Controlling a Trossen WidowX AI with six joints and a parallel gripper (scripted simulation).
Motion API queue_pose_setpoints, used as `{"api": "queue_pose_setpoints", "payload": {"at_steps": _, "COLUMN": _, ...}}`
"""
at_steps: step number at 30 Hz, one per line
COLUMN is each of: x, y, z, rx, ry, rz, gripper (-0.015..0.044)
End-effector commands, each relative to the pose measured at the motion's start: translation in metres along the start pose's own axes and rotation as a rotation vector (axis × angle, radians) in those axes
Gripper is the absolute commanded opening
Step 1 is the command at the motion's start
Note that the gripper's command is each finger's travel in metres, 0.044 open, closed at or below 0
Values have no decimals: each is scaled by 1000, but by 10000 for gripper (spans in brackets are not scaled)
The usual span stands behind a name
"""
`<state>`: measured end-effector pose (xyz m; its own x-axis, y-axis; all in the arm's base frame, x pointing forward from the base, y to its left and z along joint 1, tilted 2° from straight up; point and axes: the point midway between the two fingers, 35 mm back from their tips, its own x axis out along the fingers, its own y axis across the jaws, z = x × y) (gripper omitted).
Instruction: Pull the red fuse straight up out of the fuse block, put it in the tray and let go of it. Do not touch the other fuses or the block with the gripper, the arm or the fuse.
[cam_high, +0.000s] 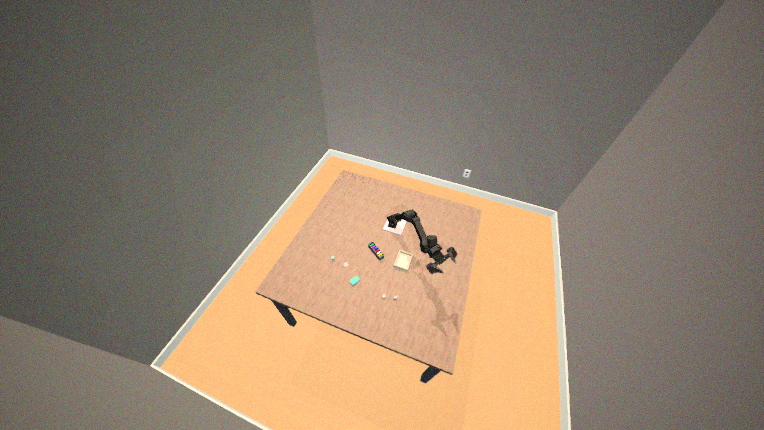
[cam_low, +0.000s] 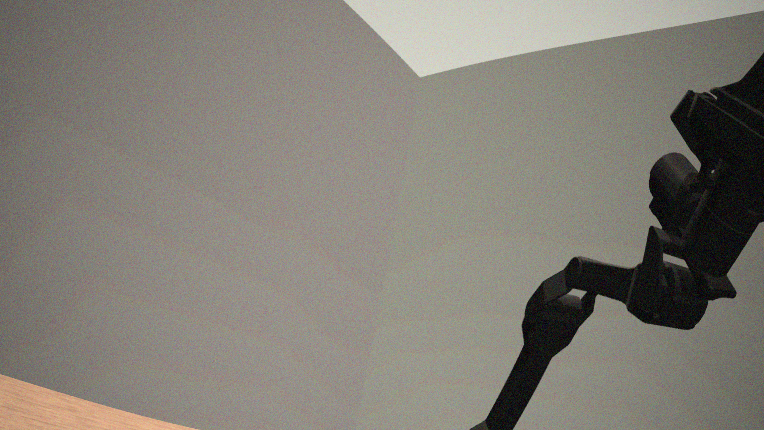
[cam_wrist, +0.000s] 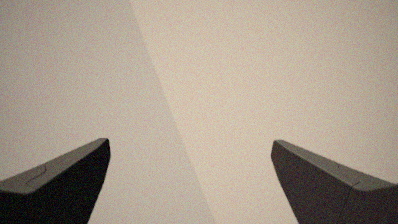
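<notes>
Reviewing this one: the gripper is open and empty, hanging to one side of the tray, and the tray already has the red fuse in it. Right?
Not quite. The gripper is open and empty, beside the tray, but the top view shows nothing red in the tray. The coloured fuses still sit in the fuse block on the tray's other side; which one is red is too small to tell.
</notes>
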<state>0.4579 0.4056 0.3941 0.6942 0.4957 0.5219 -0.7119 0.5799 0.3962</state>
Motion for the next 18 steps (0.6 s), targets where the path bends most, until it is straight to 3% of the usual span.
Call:
{"api": "queue_pose_setpoints", "payload": {"at_steps": 1, "x": 0, "y": -3, "z": 0, "rx": -2, "ry": 7, "rz": -6, "gripper": 374}}
{"api": "queue_pose_setpoints", "payload": {"at_steps": 6, "x": -11, "y": -71, "z": -9, "rx": -55, "ry": 190, "rz": -171, "gripper": 242}}
{"api": "queue_pose_setpoints", "payload": {"at_steps": 12, "x": -51, "y": -159, "z": -13, "rx": -88, "ry": 424, "rz": -405, "gripper": 85}}
{"api": "queue_pose_setpoints", "payload": {"at_steps": 18, "x": -111, "y": -226, "z": -9, "rx": -80, "ry": 628, "rz": -630, "gripper": 74}}
